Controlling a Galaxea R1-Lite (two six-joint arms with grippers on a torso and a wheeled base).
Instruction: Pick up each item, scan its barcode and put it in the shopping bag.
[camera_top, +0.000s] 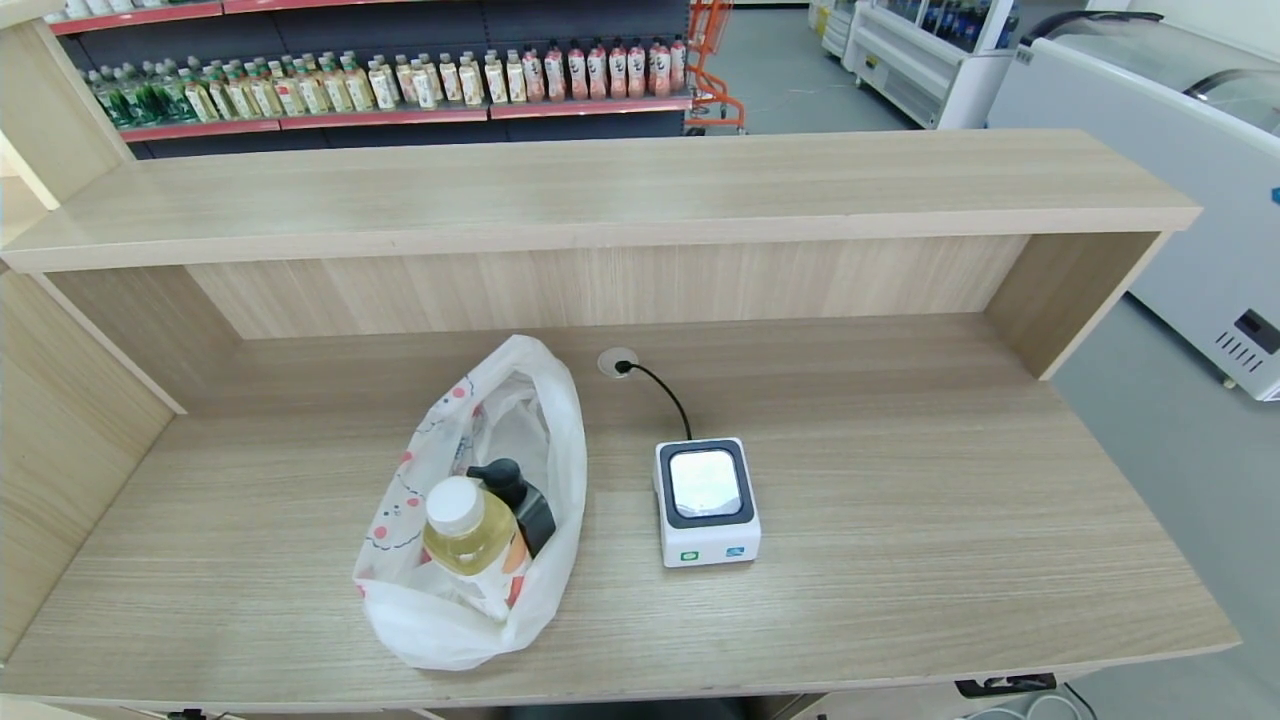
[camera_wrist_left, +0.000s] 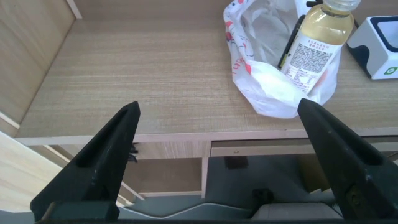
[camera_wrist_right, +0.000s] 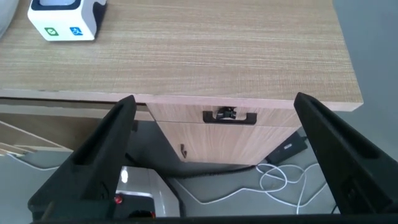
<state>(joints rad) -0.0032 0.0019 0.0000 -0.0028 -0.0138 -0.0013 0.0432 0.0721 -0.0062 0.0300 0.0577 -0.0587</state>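
Head view: a crinkled white plastic shopping bag (camera_top: 550, 440) stands open on the wood-grain desk (camera_top: 900, 520). It holds a round yellow bottle (camera_top: 462, 525) and a black pump bottle (camera_top: 525, 500). A boxy white scanner (camera_top: 706, 500) sits beside it.

Left wrist view: the left tool (camera_wrist_left: 219, 107), spread wide and empty, hangs before the desk's front edge, with the shopping bag ahead.

Right wrist view: the right tool (camera_wrist_right: 214, 98), wide and empty, faces flat desk, with the scanner ahead.

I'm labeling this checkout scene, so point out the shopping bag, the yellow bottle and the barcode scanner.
shopping bag (camera_top: 430, 628), head view, white front fold.
yellow bottle (camera_top: 470, 542), head view, shoulder below its white cap.
barcode scanner (camera_top: 705, 482), head view, glass window on top.
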